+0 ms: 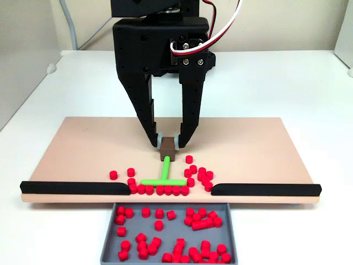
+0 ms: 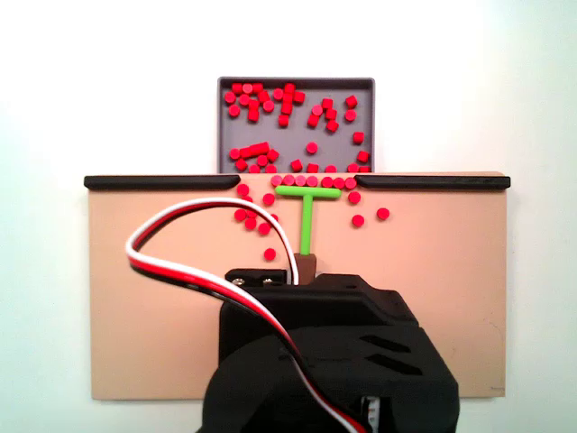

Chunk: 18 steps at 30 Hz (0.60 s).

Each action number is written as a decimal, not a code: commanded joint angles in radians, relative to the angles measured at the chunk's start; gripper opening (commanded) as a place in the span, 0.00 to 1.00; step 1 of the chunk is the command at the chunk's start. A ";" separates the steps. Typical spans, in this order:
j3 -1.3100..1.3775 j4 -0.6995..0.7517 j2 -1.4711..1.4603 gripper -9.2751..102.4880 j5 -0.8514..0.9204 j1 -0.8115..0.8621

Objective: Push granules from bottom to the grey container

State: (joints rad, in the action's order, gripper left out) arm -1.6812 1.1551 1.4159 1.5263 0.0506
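Observation:
My black gripper is shut on the brown block handle of the green T-shaped pusher. The pusher's crossbar lies just behind the gap between the black strips, with a row of red granules lined up along the board's edge in front of it. More granules lie scattered on the tan board to both sides of the stem. The grey container sits below the gap and holds many red granules. In a fixed view from behind, the pusher points at the grey container.
The tan board lies on a white table. Two black strips line its front edge, leaving a gap in the middle. White, red and black cables loop off the arm over the board.

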 commanded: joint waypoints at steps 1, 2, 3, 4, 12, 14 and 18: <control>0.038 0.003 0.000 0.08 -0.006 -0.003; 0.043 0.003 -0.002 0.08 -0.006 -0.003; 0.048 0.003 -0.005 0.08 -0.006 -0.003; 0.051 0.003 -0.008 0.08 -0.006 -0.003; 0.081 0.005 -0.028 0.08 -0.006 -0.003; 0.092 0.005 -0.029 0.08 -0.011 -0.005; 0.117 0.017 -0.009 0.08 -0.025 -0.009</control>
State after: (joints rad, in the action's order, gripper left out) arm -1.6061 1.1582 1.3775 1.5094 0.0506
